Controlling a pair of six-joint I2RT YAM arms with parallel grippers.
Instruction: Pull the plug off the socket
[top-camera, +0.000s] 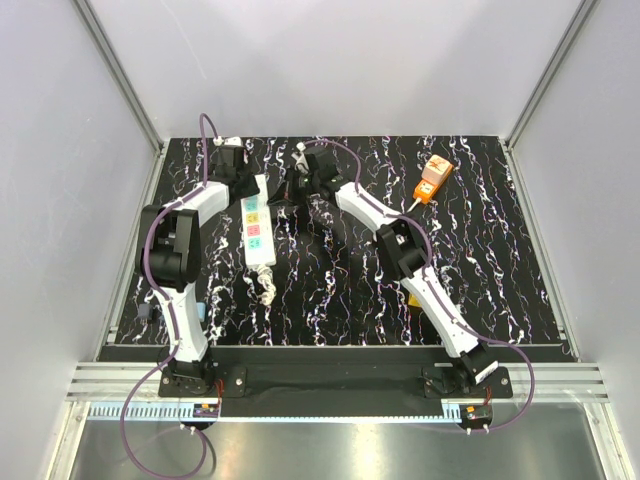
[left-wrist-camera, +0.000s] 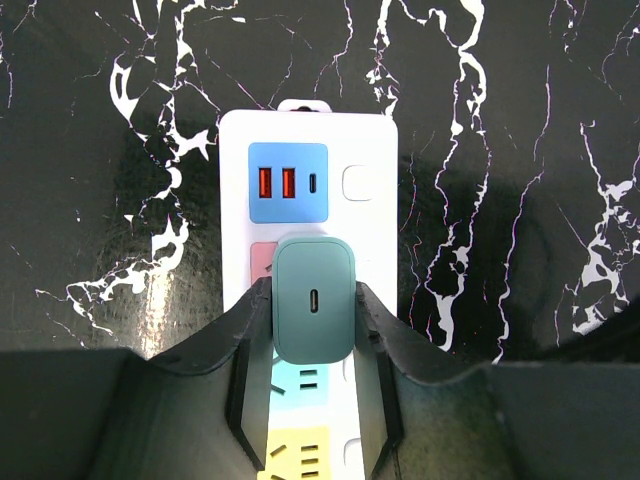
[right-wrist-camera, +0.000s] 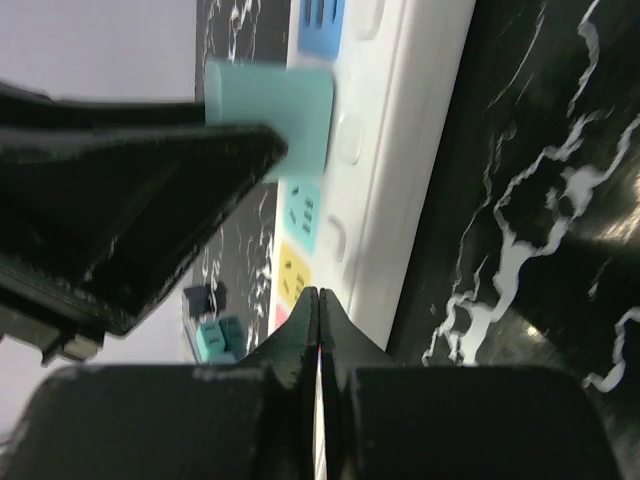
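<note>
The left gripper (left-wrist-camera: 312, 288) is hiding part of the power strip's (left-wrist-camera: 372, 240) far end, and the plug (left-wrist-camera: 313, 320) is covering a pink outlet (left-wrist-camera: 261, 259). Its fingers (left-wrist-camera: 248, 345) are squeezing the plug's sides. Alongside, the right gripper (right-wrist-camera: 318, 298) is sitting fully closed, empty, at the strip's edge; whether it is touching is unclear.

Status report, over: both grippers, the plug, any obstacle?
Left gripper shut on plug. Right gripper shut, tips at socket edge. Plug seated in socket. No obstruction seen.

Plug (left-wrist-camera: 313, 285) on the socket (top-camera: 258, 240) near its far end, within left gripper (left-wrist-camera: 312, 300); right gripper (right-wrist-camera: 318, 300) just right of the socket
</note>
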